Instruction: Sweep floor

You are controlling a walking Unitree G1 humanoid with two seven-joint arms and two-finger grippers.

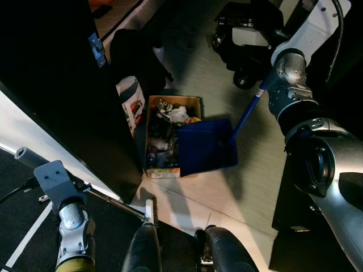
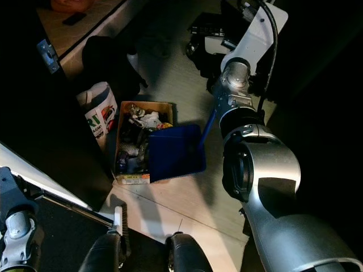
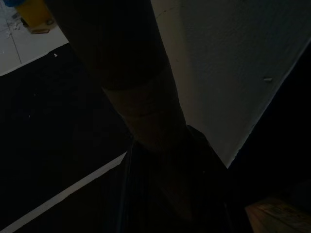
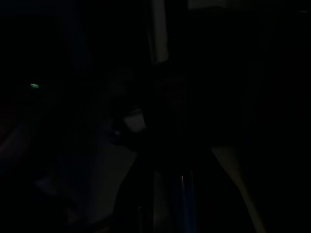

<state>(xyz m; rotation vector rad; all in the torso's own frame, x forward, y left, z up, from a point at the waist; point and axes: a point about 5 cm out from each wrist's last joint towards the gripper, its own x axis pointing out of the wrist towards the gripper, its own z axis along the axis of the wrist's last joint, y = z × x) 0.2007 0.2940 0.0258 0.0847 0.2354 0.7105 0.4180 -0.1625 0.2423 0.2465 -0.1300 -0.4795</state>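
I see the blue dustpan (image 1: 205,146) tipped against the cardboard box of rubbish (image 1: 164,136) on the floor, its blue handle (image 1: 247,115) slanting up toward my right arm (image 1: 290,79); that pincer's grip I cannot tell.

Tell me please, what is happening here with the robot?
The robot's right arm holds a blue dustpan by its long handle, and the pan rests against a cardboard box full of rubbish on the pale floor. A printed bag stands beside the box. The left arm is low at the robot's left side.
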